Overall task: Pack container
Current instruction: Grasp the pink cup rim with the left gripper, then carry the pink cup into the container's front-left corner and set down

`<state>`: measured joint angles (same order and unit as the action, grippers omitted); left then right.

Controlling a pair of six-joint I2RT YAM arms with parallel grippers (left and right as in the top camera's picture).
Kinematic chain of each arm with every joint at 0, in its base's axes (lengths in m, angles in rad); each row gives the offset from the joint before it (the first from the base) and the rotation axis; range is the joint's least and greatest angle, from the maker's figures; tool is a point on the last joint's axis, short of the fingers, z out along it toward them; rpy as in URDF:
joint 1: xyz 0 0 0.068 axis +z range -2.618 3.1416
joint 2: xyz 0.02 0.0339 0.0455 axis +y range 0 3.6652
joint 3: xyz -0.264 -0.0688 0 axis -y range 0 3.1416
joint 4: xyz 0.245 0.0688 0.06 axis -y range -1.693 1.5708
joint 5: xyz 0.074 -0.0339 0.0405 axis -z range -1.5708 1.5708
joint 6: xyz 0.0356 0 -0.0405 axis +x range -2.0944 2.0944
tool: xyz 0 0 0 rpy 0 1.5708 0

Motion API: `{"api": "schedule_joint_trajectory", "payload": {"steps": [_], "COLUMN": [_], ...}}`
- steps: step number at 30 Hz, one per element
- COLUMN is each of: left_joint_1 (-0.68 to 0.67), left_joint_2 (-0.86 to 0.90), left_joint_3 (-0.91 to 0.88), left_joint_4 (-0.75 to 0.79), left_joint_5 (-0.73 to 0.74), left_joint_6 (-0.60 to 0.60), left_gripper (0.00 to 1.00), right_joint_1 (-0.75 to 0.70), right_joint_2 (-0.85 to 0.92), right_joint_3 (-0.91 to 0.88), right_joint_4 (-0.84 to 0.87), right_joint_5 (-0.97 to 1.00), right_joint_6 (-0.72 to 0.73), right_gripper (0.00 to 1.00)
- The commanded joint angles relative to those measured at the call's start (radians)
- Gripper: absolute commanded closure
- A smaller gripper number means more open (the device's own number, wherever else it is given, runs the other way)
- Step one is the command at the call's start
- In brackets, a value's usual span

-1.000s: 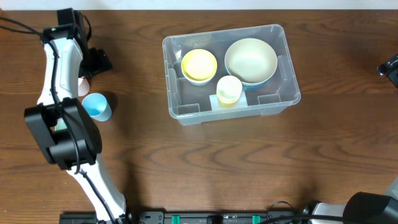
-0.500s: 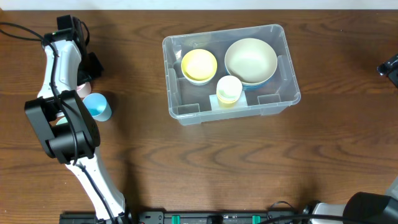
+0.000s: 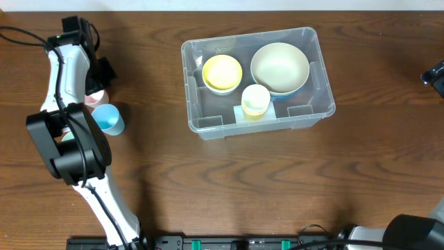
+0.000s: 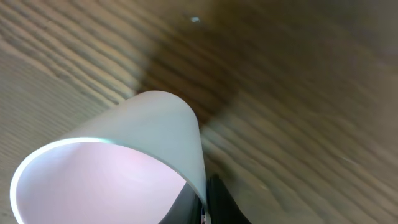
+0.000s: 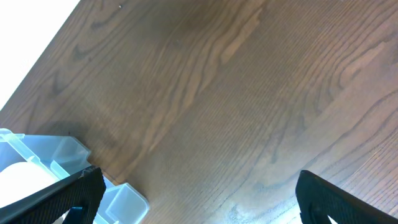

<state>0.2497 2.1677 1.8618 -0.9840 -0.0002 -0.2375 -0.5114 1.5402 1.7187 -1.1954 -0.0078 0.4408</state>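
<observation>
The clear plastic container (image 3: 195,118) stands at the table's middle back, and its corner (image 5: 43,155) also shows in the right wrist view. Inside are a yellow bowl (image 3: 222,73), a large cream bowl (image 3: 279,66) nested in a blue one, and a small pale yellow cup (image 3: 255,98). At the far left a pink cup (image 3: 94,100) stands beside a blue cup (image 3: 109,118). My left gripper (image 3: 96,89) is shut on the pink cup's rim (image 4: 155,118), one finger (image 4: 219,198) outside the wall and one inside. My right gripper (image 5: 205,199) stands open over bare wood at the far right.
The left arm (image 3: 66,83) runs from the front edge up the left side, over the two cups. The right arm's black tip (image 3: 433,71) shows at the right edge. Brown wood lies between the container and both arms.
My left gripper has gone from open to shut on the pink cup's rim, after shifting slightly left over the cup. The right gripper and the container's contents have not moved.
</observation>
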Motion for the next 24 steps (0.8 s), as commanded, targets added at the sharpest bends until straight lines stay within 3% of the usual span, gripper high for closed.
{"api": "schedule_joint_trajectory", "payload": {"steps": [1, 8, 13, 17, 24], "left_joint_1": [-0.016, -0.112, -0.294, -0.483, -0.718], "left_joint_2": [-0.133, -0.371, -0.505, -0.531, -0.465], "left_joint_3": [0.002, 0.002, 0.002, 0.001, 0.001], "left_joint_4": [-0.001, -0.001, 0.000, -0.013, -0.108], "left_joint_5": [0.080, 0.153, 0.188, 0.171, -0.009], "left_joint_6": [0.026, 0.027, 0.083, 0.159, 0.171], "left_gripper": [0.94, 0.94, 0.94, 0.94, 0.94], "right_joint_1": [-0.011, -0.011, -0.011, -0.011, -0.011], "right_joint_2": [0.001, 0.001, 0.001, 0.001, 0.001], "right_joint_3": [0.000, 0.000, 0.000, 0.000, 0.000], "right_joint_4": [-0.002, -0.002, -0.002, -0.002, -0.002], "right_joint_5": [0.000, 0.000, 0.000, 0.000, 0.000], "right_joint_6": [0.011, 0.011, 0.011, 0.011, 0.011], "right_gripper": [0.01, 0.01, 0.01, 0.01, 0.01]}}
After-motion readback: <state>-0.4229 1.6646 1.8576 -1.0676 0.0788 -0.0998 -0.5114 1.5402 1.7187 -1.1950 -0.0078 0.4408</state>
